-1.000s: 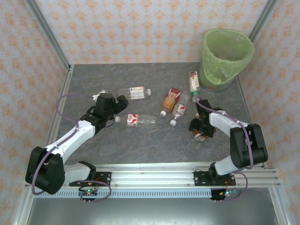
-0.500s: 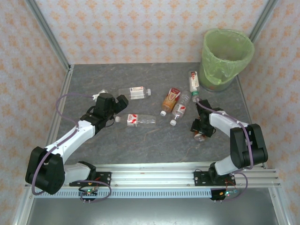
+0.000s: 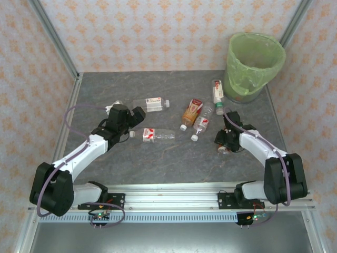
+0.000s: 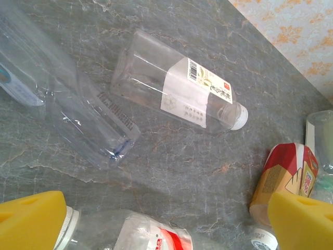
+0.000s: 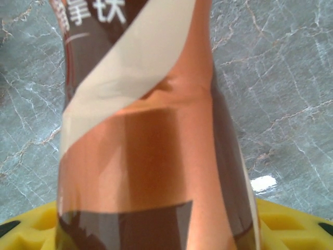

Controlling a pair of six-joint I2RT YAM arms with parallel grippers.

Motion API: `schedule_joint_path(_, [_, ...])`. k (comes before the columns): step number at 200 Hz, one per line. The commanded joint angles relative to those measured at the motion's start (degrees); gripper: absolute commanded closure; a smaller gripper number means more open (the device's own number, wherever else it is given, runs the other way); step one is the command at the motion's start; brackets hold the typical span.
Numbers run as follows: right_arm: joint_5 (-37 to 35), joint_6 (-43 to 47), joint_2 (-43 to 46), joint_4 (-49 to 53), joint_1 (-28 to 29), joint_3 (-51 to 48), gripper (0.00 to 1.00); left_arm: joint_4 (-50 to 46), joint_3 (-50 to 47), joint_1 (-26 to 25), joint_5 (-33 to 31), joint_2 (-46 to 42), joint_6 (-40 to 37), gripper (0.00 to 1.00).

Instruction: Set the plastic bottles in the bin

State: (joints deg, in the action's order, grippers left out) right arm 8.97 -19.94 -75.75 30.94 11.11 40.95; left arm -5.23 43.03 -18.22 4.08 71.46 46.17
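Right fingers (image 5: 36, 229) pinch a brown-labelled bottle (image 5: 151, 146).
Left fingers (image 4: 31, 221) are spread over a red-and-white-labelled bottle (image 4: 151, 237) lying on the grey tabletop (image 4: 171, 172).

Bright, even light; blurred right-wrist close-up

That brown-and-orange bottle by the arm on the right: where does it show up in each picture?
Top view: the brown-and-orange bottle is right of centre, in front of the bin, in the right gripper.
Right wrist view: the same bottle up close in the centre, rising from between the yellow pads.
Shared landmark: the grey marbled table, also seen in the left wrist view.
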Motion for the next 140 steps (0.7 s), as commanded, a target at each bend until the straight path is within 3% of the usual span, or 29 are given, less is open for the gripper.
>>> schedule_joint_path(1, [-1.1,-1.4,2.6,-2.9,0.3,-1.6,0.5,1.0,1.3,0.4,0.1,0.7,-1.1,0.0])
schedule_joint_path(65, [0.5,-1.7,7.6,-6.4,0.3,-3.7,0.51,1.0,1.4,0.3,1.0,1.2,-0.6,0.0])
schedule_joint_path(106, [7.4,-1.0,13.2,-13.1,0.3,-5.4,0.52,1.4,1.4,0.4,1.2,1.1,-0.6,0.0])
schedule_joint_path(140, [8.6,-1.5,16.9,-17.7,0.3,-6.1,0.52,1.6,1.6,0.4,1.2,1.1,-0.8,0.0])
